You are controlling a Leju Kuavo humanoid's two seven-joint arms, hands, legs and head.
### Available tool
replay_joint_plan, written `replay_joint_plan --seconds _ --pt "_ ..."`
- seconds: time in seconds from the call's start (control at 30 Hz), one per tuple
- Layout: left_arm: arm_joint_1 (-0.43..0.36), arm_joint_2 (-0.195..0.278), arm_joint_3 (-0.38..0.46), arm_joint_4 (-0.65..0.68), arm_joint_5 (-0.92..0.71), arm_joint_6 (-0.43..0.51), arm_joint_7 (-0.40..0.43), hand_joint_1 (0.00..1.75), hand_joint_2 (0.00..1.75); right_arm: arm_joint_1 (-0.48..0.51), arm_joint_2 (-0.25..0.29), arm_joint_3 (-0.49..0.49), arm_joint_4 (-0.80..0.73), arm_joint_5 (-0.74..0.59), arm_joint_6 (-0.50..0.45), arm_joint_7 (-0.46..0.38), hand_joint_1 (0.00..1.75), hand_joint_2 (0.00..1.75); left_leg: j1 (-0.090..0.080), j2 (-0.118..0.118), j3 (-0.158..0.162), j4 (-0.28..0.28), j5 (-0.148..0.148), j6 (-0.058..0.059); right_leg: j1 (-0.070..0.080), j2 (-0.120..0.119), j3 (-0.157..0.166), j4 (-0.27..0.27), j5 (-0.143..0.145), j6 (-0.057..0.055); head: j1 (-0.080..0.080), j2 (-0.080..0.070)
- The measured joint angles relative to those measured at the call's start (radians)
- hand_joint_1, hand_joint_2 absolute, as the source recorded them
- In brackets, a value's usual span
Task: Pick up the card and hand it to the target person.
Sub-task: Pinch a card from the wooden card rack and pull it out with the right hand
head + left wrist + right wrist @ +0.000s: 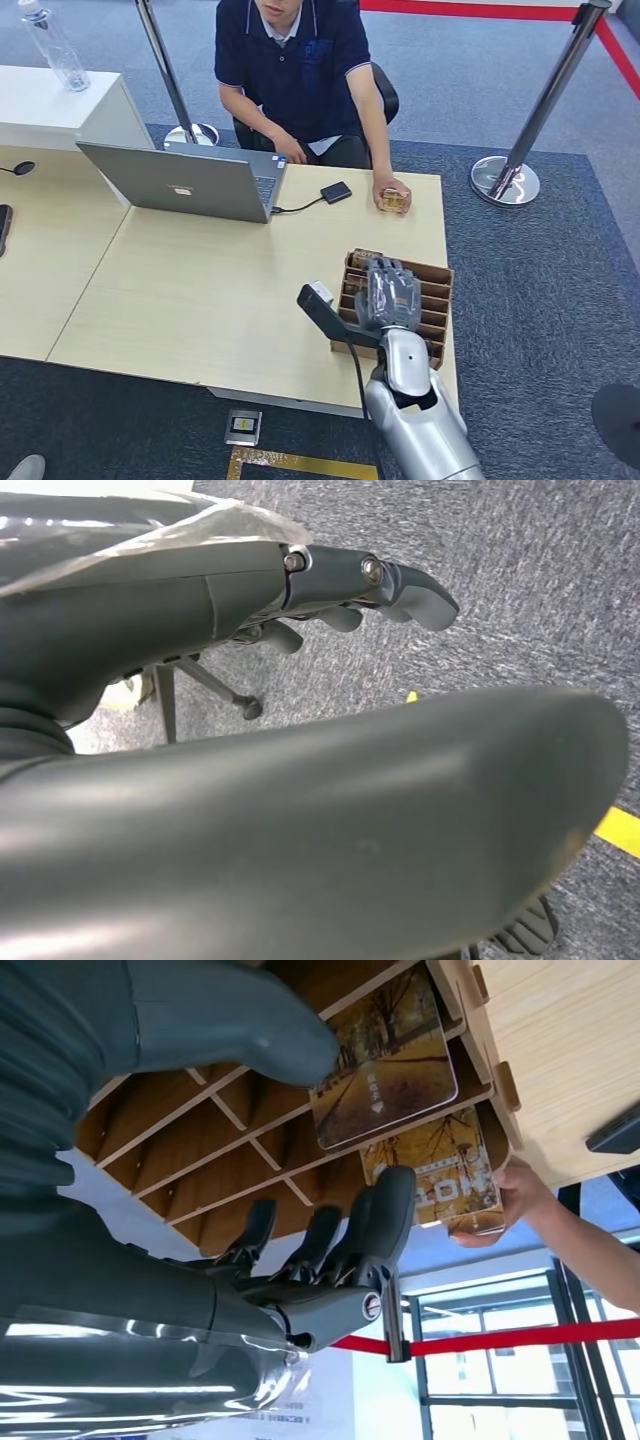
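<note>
Card (385,1055) sits in the second slot of the wooden rack (441,300) at the lower right of the head view, a yellow autumn picture on its face, and our right hand (389,293) hovers over that rack with its fingers (389,1210) spread and its thumb (226,1020) lying beside the card's edge; we hold nothing yet. We judge the step in hand to be the grasp itself, and to do it well we should bring thumb and fingers onto opposite faces of the card, close on it squarely, and lift straight out along the slot so the dividers do not catch it. Tugging sideways could drag the light rack across the desk (189,300). A second card (434,1175) lies just past the first in the wrist picture, and a person's hand (521,1195) holds another beyond it; the seated person (302,70) at the top centre rests that hand on the far desk edge. We count three cards, one rack, one laptop (181,180), one small black drive (336,192) cabled to it, one bottle (53,45) at the upper left. Our left hand (362,585) hangs over the carpet, fingers loosely apart, holding nothing.
</note>
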Motion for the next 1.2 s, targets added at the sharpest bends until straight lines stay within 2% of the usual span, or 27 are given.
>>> replay_joint_plan --seconds 0.83,0.93,1.13,1.2 --pt "0.000 0.000 0.000 0.001 -0.004 0.000 0.002 0.00 0.00 -0.046 0.019 -0.032 0.112 0.000 -0.034 0.001 0.75 1.75 0.000 0.000 0.000 0.000 0.000 0.000 0.000 0.000 0.000 0.000 0.000 0.000 0.000 0.000" --pt "0.000 0.000 0.000 0.001 -0.004 0.000 0.002 0.00 0.00 -0.047 0.019 -0.034 0.115 0.000 -0.035 0.001 0.88 1.75 0.000 0.000 0.000 0.000 0.000 0.000 0.000 0.000 0.000 0.000 0.000 0.000 0.000 0.000" --pt "0.000 0.000 0.000 0.001 -0.002 0.000 0.002 0.00 0.00 -0.051 0.019 -0.038 0.118 0.004 -0.038 -0.004 1.60 1.75 0.000 0.000 0.000 0.000 0.000 0.000 0.000 0.000 0.000 0.000 0.000 0.000 0.000 0.000" --pt "0.000 0.000 0.000 0.001 -0.002 0.000 0.002 0.00 0.00 -0.052 0.019 -0.038 0.118 0.006 -0.038 -0.005 1.71 1.75 0.000 0.000 0.000 0.000 0.000 0.000 0.000 0.000 0.000 0.000 0.000 0.000 0.000 0.000"
